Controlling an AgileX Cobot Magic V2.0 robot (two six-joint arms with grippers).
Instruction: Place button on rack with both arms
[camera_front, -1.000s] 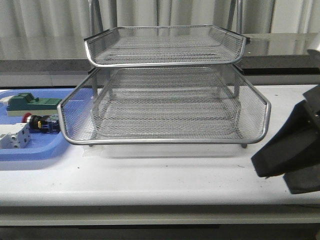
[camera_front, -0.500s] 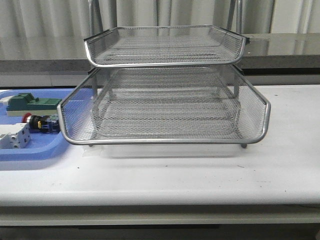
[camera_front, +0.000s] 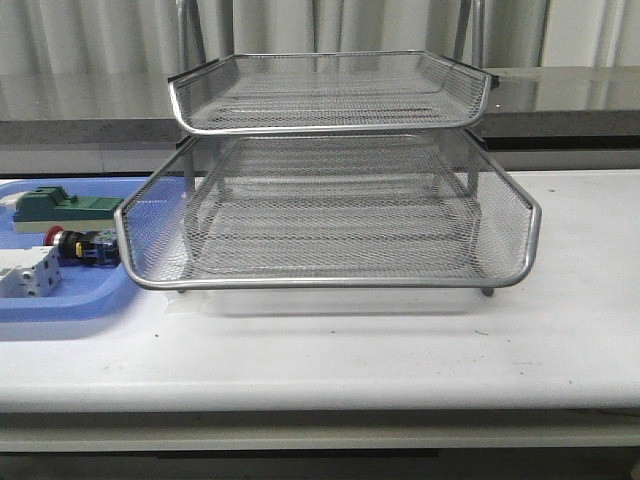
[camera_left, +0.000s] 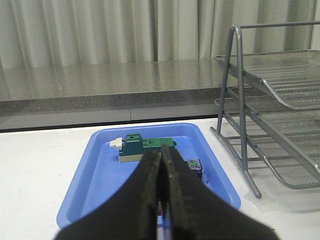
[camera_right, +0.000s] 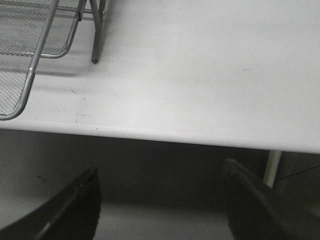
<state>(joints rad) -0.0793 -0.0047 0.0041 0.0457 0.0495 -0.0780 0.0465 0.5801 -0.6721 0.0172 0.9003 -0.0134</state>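
Centrally on the white desk (camera_front: 330, 350) stands the rack (camera_front: 330, 215), its mesh trays holding nothing. Left of it, just beside its lower tray, lies a blue tray (camera_front: 60, 300); this holds a green block (camera_front: 50, 207) at the far side, a white terminal block (camera_front: 28, 272) nearer, and the button (camera_front: 80, 244) between them, on its side. Short of the desk's near edge the left hand (camera_left: 161, 200) is pressed together. Past the desk's near right edge, the right hand (camera_right: 160, 205) is spread wide.
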